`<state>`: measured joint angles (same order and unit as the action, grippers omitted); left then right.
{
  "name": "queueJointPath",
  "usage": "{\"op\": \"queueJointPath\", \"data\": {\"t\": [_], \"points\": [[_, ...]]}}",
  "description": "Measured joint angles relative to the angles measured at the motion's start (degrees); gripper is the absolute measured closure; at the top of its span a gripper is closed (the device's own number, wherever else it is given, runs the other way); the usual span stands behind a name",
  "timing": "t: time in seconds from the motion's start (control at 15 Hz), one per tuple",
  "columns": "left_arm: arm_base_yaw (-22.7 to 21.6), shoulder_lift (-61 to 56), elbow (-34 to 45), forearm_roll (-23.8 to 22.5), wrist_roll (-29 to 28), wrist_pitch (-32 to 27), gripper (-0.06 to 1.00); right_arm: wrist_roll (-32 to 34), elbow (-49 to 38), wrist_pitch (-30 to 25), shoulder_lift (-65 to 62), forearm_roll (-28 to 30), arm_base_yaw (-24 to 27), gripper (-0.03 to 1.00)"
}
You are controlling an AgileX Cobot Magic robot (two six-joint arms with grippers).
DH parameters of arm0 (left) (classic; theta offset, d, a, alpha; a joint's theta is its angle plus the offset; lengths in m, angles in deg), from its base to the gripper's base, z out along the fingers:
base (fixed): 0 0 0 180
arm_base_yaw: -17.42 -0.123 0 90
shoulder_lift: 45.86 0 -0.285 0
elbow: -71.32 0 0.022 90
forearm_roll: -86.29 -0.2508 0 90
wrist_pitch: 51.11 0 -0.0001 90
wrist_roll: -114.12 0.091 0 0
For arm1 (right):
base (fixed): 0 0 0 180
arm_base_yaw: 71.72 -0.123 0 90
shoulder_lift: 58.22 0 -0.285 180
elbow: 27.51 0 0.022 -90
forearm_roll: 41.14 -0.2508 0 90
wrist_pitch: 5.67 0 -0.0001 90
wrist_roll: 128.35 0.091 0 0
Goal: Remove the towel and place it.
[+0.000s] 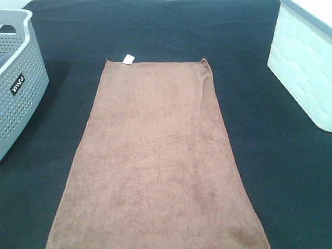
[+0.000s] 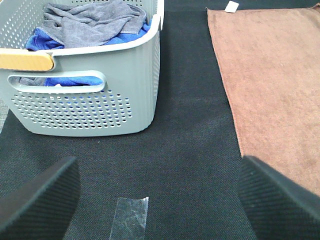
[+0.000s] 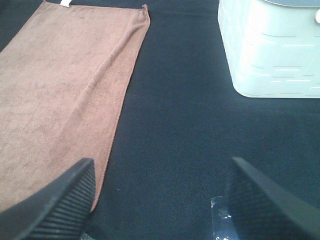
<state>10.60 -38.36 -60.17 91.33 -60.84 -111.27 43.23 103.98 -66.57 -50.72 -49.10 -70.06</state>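
Note:
The brown towel (image 1: 155,161) lies spread flat on the dark table cloth, its white tag (image 1: 128,58) at a far corner. It also shows in the left wrist view (image 2: 280,85) and the right wrist view (image 3: 60,95). Neither arm shows in the exterior high view. My left gripper (image 2: 160,205) is open and empty over bare cloth between the grey basket (image 2: 90,95) and the towel. My right gripper (image 3: 160,200) is open and empty beside the towel's right edge, one finger (image 3: 55,200) over that edge.
The grey perforated basket (image 1: 15,78) at far left holds grey and blue cloths (image 2: 90,25). A white bin (image 1: 303,62) stands at back right, also in the right wrist view (image 3: 272,50). Clear tape pieces (image 2: 132,217) stick to the cloth.

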Motion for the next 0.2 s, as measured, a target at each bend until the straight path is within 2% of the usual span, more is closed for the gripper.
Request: {"op": "queueJointPath", "data": {"t": [0.2], "points": [[0.0, 0.0, 0.0, 0.0, 0.0, 0.0, 0.14, 0.0, 0.0, 0.0, 0.0, 0.0, 0.0, 0.3]]}}
